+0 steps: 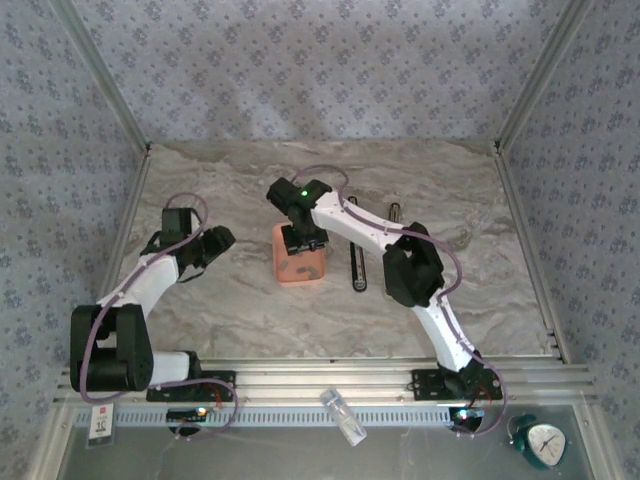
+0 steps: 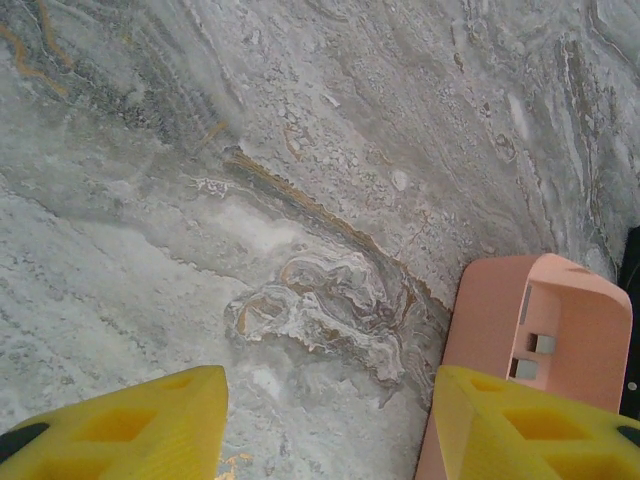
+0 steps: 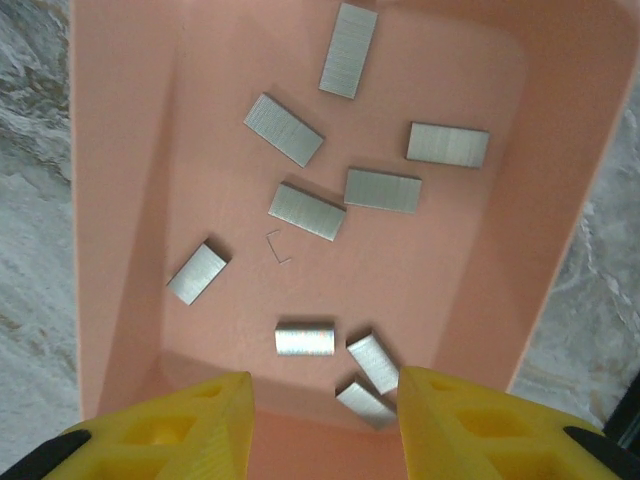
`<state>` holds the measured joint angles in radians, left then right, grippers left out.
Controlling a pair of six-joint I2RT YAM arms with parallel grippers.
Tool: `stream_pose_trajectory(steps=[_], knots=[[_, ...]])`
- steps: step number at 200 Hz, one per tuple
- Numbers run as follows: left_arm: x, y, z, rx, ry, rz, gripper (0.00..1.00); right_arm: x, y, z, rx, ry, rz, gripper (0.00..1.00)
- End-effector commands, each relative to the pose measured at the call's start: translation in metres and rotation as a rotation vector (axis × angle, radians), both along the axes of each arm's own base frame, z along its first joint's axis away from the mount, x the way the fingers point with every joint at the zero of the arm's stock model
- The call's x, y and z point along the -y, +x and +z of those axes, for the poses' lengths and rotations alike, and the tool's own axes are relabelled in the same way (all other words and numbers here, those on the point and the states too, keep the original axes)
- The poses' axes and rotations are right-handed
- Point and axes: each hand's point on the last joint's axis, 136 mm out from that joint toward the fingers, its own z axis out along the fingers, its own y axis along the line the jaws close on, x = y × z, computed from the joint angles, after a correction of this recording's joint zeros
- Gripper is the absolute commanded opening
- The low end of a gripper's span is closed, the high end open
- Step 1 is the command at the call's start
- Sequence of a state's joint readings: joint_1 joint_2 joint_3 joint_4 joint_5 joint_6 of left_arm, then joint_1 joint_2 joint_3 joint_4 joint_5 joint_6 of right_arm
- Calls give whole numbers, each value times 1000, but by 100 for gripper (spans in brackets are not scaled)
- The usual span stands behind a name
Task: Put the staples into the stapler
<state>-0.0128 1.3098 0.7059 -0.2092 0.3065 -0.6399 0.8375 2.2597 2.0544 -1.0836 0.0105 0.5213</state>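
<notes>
Right pincer spread over the staples — seemingly nine; left pincer spread too.

A salmon-orange tray is parked mid-way on the marble tabletop; a teal alarm clock and a clear vial are seen past the near rail.

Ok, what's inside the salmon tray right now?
Nine grey staple strips and one loose staple lie scattered in the tray. The right gripper covers its far edge.
</notes>
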Motion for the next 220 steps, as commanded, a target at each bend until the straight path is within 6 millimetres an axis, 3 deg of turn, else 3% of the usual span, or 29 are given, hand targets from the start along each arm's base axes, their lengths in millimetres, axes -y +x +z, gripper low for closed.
stream_pose_trajectory(steps=[1,30,128,220], knots=[[1,-1,-2,2,-12,-33,57,-2,9,-7,-4,-10,47,43],[-2,0,-5,-2,-15,-29,57,7,16,-22,-56,-21,-70,43],[-4,4,-5,-5,-17,-35,57,-17,27,-46,-16,38,-185,49],[-4,4,-7,-9,-16,-41,57,-14,31,-66,37,4,-266,48]])
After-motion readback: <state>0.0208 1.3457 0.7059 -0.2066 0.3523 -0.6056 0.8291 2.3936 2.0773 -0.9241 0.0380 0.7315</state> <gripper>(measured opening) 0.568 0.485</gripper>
